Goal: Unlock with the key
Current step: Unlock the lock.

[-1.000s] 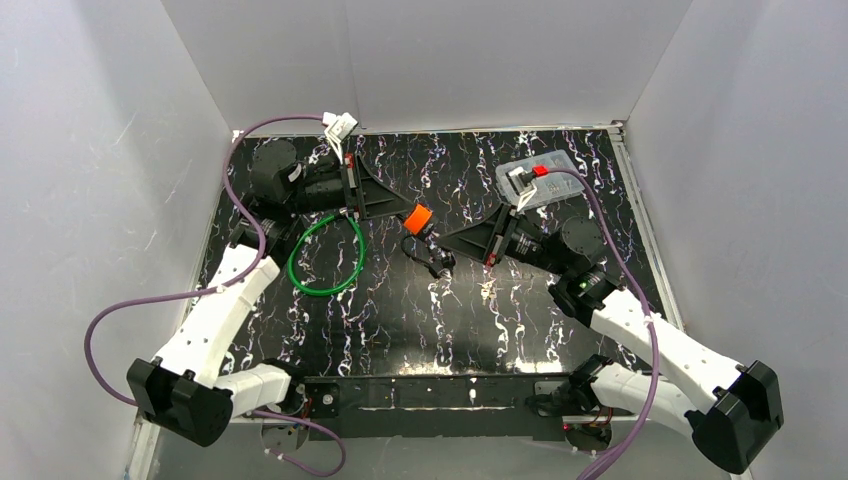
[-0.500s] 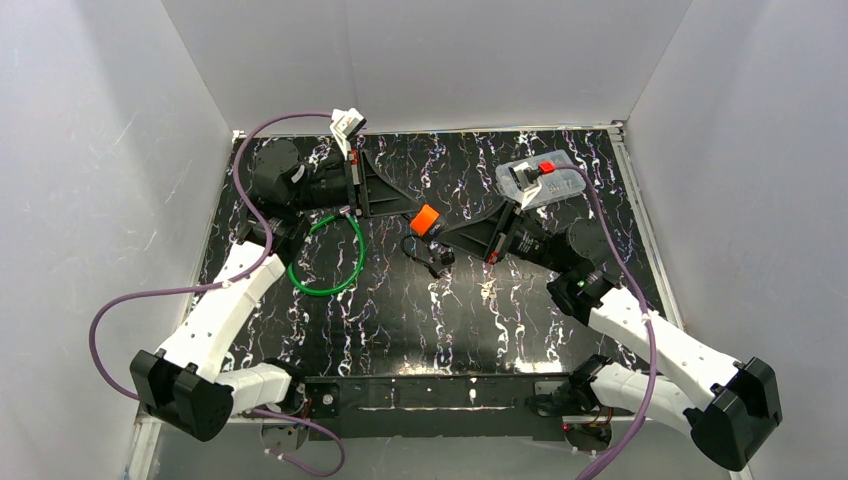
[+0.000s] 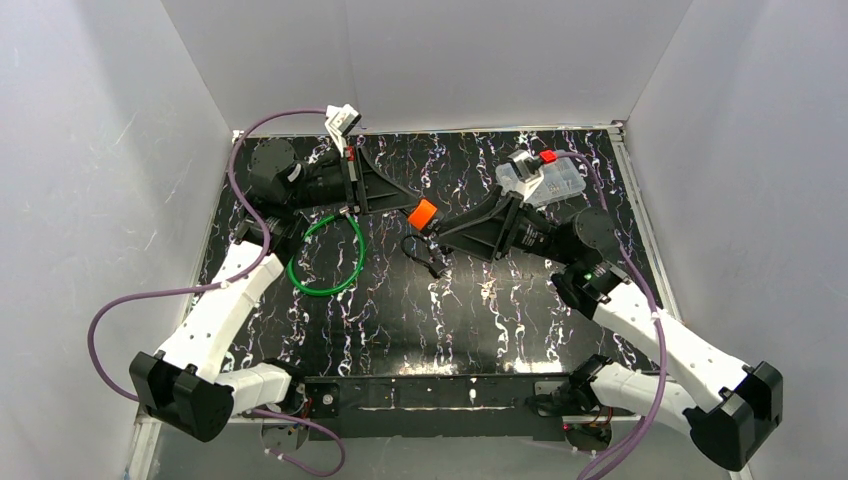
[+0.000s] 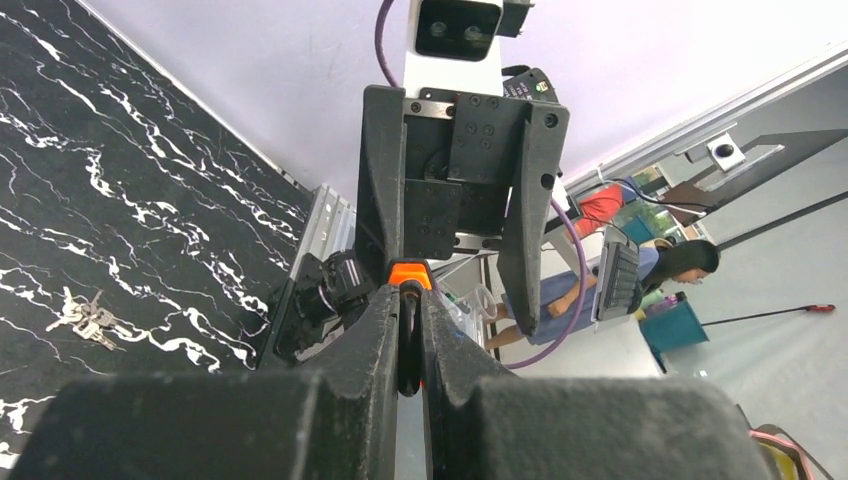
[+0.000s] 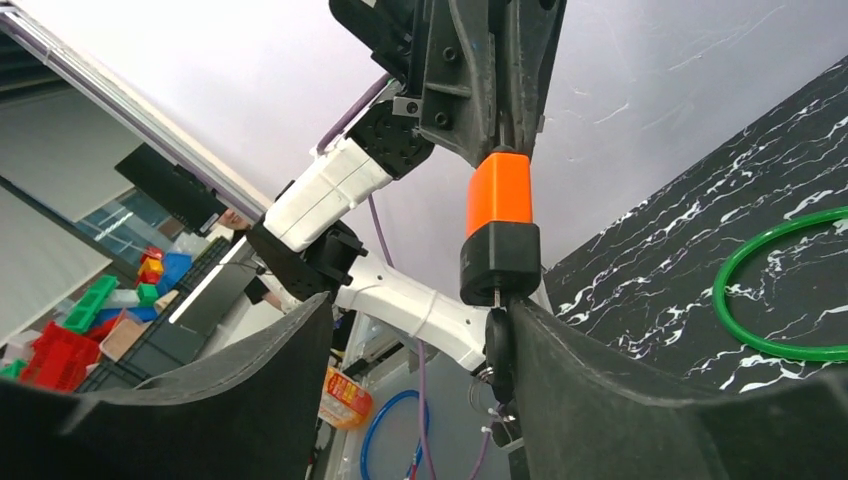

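Since one second ago my right hand [image 5: 420,310] has let its fingers go apart; before, they were together at the lower end of the lock [image 5: 498,215]. The right arm has also turned a little. My left hand [image 4: 408,300] has stayed clamped on the orange end of the lock and holds it in the air over the far middle of the table [image 3: 400,310].

The right wrist view shows what the top view does not. The lock is orange at the held end and black at the other end, and a dark key [image 5: 497,350] sits in the black end. This key is just beside the inner edge of one of my open fingers [image 5: 640,400]; whether it touches, I cannot tell. The left wrist view shows only a thin strip of orange between my closed fingers, but this view also shows a small bunch of keys [image 4: 85,318] lying on the table.

The long axis of the lock continues the line of my left fingers. The orange end is at those fingers, and the black end with the key points away from them, in between my right fingers.

I count one lock, one key in it, one bunch of keys on the table and one green ring [image 3: 325,255] lying flat near my left arm.
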Controlling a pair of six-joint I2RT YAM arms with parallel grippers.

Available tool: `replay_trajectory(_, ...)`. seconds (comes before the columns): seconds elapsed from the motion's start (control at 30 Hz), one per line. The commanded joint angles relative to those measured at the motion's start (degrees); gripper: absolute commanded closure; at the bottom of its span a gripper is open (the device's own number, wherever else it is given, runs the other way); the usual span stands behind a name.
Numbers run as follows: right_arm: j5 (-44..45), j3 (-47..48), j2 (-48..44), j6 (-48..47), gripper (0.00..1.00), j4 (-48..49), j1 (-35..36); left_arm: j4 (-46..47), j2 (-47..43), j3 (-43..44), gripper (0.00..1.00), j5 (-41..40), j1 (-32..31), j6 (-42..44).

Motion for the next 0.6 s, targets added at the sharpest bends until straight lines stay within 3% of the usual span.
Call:
replay_trajectory(0.0, 6.88, 4.29, -2.32, -4.75, 0.27, -2.22, -0.06, -2.12, -0.93, 1.4, 1.0, 6.74, -2.4, -1.44)
replay_trajectory(0.3, 11.3, 1.03, -8.94, -10.89, 0.21, -15.96, -0.07, -1.25, -0.44, 3.94, 1.0, 6.73, -1.93, -3.09)
replay_trajectory(0.57, 10.15, -1.96, -10.33, -9.42, 0.26, -15.44, -0.19, -1.2, -0.31, 5.2, 1.0, 6.59, -1.92, -3.19)
